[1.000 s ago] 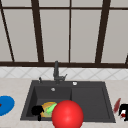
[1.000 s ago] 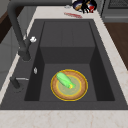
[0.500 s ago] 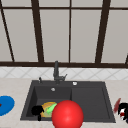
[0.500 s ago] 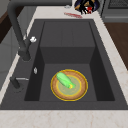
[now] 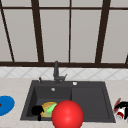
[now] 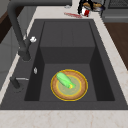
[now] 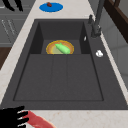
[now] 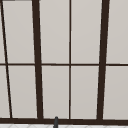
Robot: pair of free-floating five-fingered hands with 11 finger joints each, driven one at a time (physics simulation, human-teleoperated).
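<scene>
A tan plate (image 6: 79, 93) with a yellow rim lies in the sink's left basin and carries a green vegetable (image 6: 64, 80); both also show from the right, plate (image 7: 51, 47) and vegetable (image 7: 63, 48). My left hand (image 5: 37, 110) hovers by the sink's front left corner, fingers relaxed and hanging, holding nothing; its fingers (image 7: 11, 5) show out in front of the counter. My right hand (image 5: 123, 109) is raised over a red-and-white can right of the sink, spread fingers (image 7: 18, 115) arched around it, beside a long red thing (image 7: 38, 121). That red thing (image 6: 73, 15) points toward the sink.
A dark faucet (image 5: 56, 72) stands behind the black sink (image 5: 90, 100), whose right half is a flat drainboard. A blue plate (image 5: 5, 105) with a small brown item (image 7: 49, 4) sits on the left counter. A large red ball (image 5: 67, 115) fills the front edge. Windows (image 8: 70, 62) rise behind.
</scene>
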